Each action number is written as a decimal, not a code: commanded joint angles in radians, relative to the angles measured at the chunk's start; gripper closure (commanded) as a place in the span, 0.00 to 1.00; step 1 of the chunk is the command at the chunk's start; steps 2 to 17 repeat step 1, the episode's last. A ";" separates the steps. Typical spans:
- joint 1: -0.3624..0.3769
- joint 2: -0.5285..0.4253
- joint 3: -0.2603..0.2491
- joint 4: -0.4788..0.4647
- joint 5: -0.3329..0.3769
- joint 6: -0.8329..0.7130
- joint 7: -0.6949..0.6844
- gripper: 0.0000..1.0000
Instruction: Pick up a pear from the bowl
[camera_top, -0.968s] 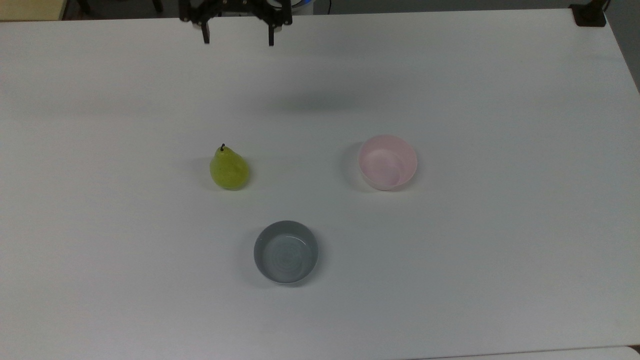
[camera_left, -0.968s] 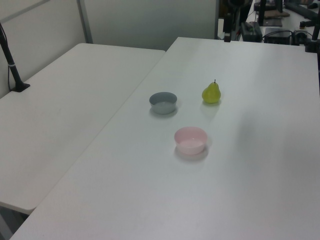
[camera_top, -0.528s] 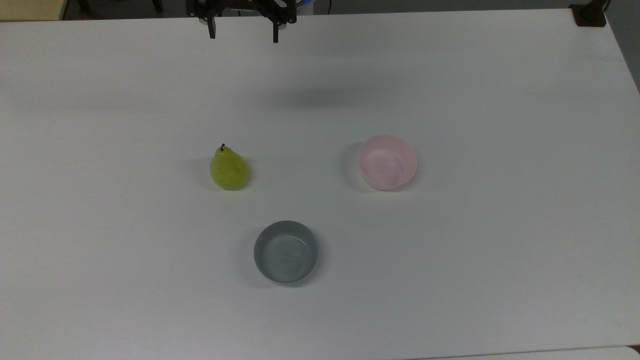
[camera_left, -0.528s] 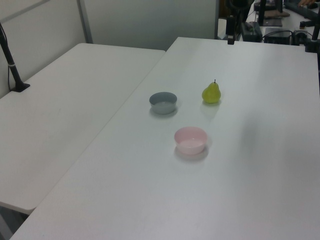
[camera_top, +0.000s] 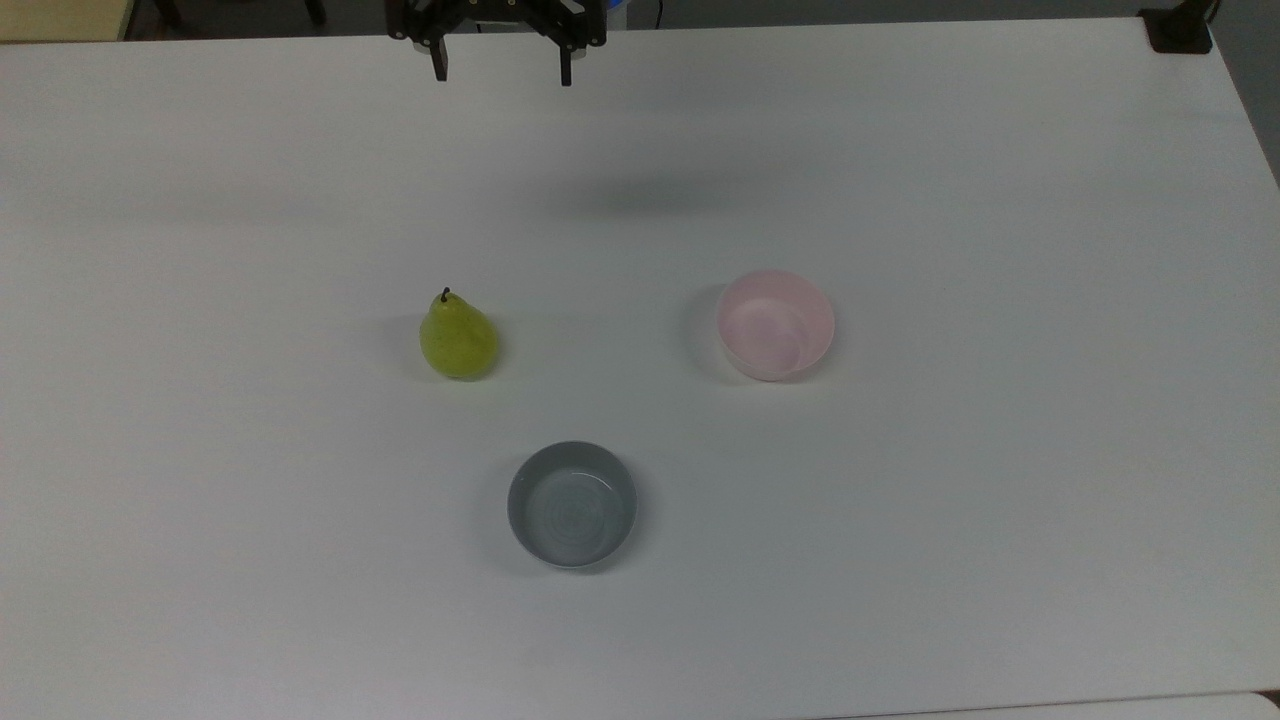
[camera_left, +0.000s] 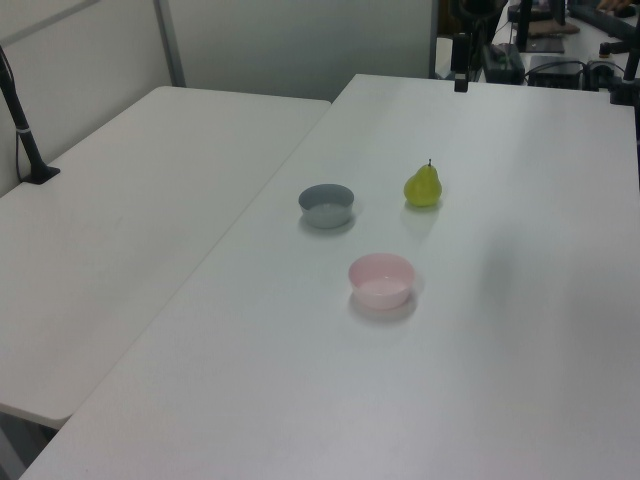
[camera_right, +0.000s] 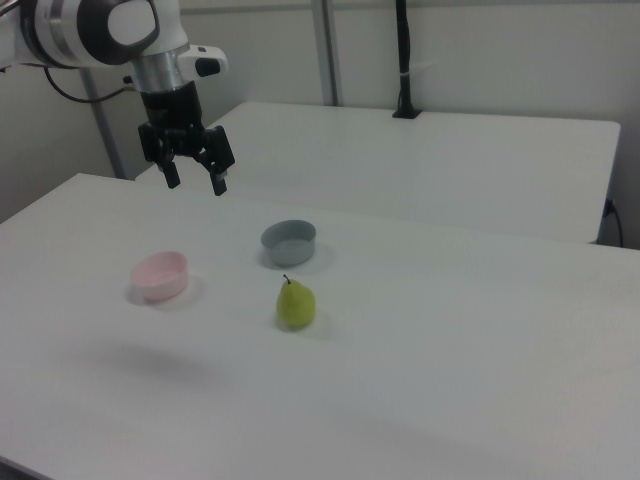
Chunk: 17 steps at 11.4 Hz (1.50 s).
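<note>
The yellow-green pear (camera_top: 458, 340) (camera_left: 423, 187) (camera_right: 295, 303) stands upright on the white table, outside both bowls, its dark stem up. The pale pink bowl (camera_top: 775, 324) (camera_left: 381, 279) (camera_right: 160, 275) sits empty to the pear's right in the top view. My gripper (camera_top: 502, 75) (camera_right: 196, 184) hangs open and empty high above the table's far edge, well away from the pear and the bowl. In the left view one dark finger (camera_left: 460, 62) shows at the table's far end.
A grey bowl (camera_top: 572, 504) (camera_left: 326, 205) (camera_right: 289, 241) stands empty nearer the top view's bottom, between pear and pink bowl. A second white table (camera_left: 120, 200) adjoins on the left view's left, with a black post (camera_left: 22, 130). The white table (camera_top: 1000, 500) is bare around them.
The gripper has shifted slightly to the top view's right along the far edge, still open. Pear and bowls have not moved.
</note>
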 joint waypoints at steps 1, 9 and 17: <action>0.010 -0.018 -0.010 -0.015 0.023 -0.027 0.019 0.00; 0.010 -0.018 -0.010 -0.015 0.023 -0.027 0.019 0.00; 0.010 -0.018 -0.010 -0.015 0.023 -0.027 0.019 0.00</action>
